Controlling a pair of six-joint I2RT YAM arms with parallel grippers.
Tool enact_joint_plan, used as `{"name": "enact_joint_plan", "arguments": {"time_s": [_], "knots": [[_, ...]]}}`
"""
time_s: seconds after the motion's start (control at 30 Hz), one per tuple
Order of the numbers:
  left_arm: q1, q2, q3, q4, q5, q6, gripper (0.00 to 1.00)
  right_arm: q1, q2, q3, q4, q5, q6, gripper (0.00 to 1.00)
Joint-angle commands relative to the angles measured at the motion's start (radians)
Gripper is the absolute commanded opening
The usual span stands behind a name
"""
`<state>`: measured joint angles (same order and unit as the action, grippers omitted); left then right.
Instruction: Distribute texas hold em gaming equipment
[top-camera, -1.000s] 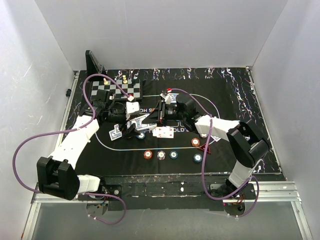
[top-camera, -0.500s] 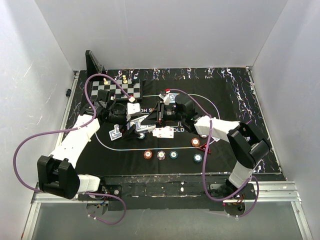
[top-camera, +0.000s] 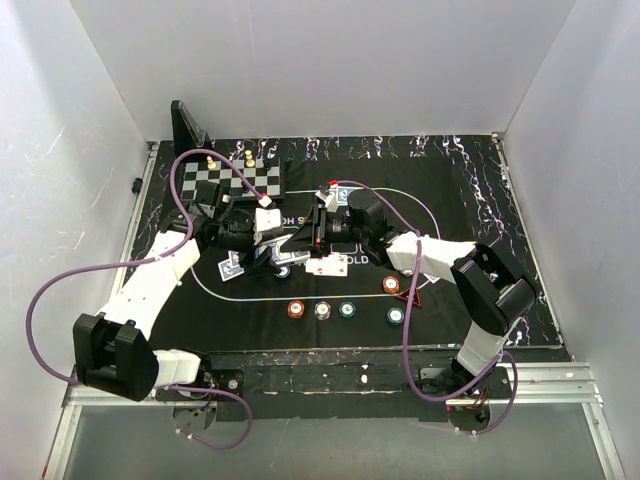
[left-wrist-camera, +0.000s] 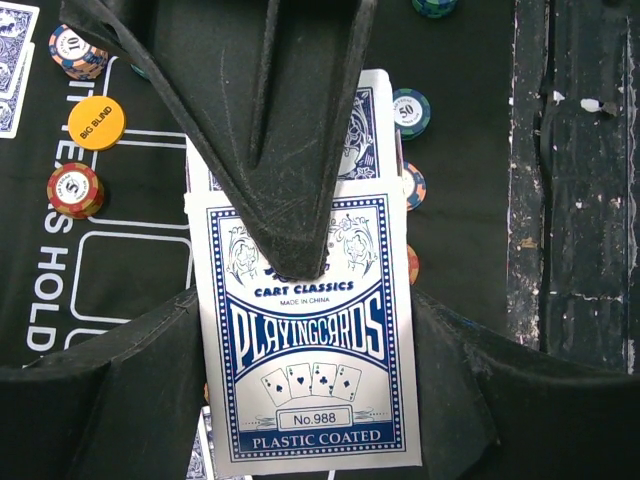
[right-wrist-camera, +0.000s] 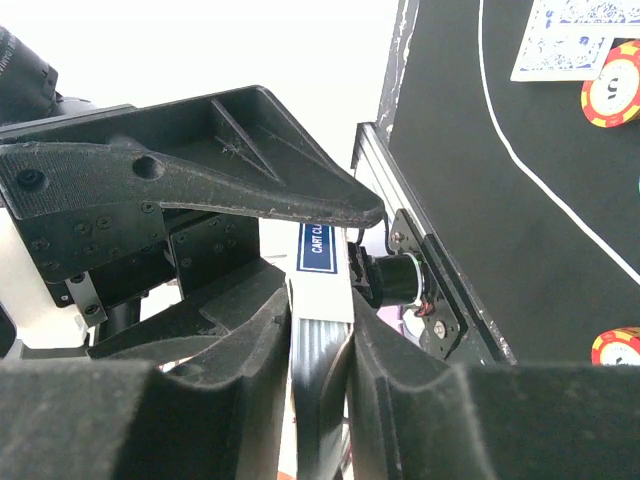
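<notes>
The playing-card box (left-wrist-camera: 312, 400) is clamped across its side edges by the left gripper and across its flat faces by the right gripper (right-wrist-camera: 320, 345).

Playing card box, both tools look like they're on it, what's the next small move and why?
Probably the right tool should ease open and back away. The left tool is clamped across the side edges of the playing card box, and the right wrist view shows the right tool pinching the same box across its flat faces. One grip must let go before the box can travel.
</notes>
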<state>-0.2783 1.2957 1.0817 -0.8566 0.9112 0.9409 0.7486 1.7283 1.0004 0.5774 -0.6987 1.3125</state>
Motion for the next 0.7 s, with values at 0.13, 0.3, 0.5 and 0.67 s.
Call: {"name": "enact_joint_plan", "arguments": {"time_s": [0.13,0.3,0.5,0.67], "knots": [[-0.002,-0.07,-0.016,-0.009,0.031,0.007,0.51,0.003,-0.001,0.021,0.025,-0.021,0.004,0.41],[-0.004,-0.084,-0.028,-0.009,0.031,0.004,0.5,-0.006,-0.009,0.007,0.036,-0.028,0.016,0.52],[-0.002,-0.085,-0.04,-0.012,0.025,0.003,0.48,-0.058,-0.075,-0.057,0.056,-0.041,0.021,0.58],[-0.004,-0.079,-0.042,-0.013,0.031,0.002,0.44,-0.061,-0.105,-0.066,-0.01,-0.05,-0.025,0.61]]}}
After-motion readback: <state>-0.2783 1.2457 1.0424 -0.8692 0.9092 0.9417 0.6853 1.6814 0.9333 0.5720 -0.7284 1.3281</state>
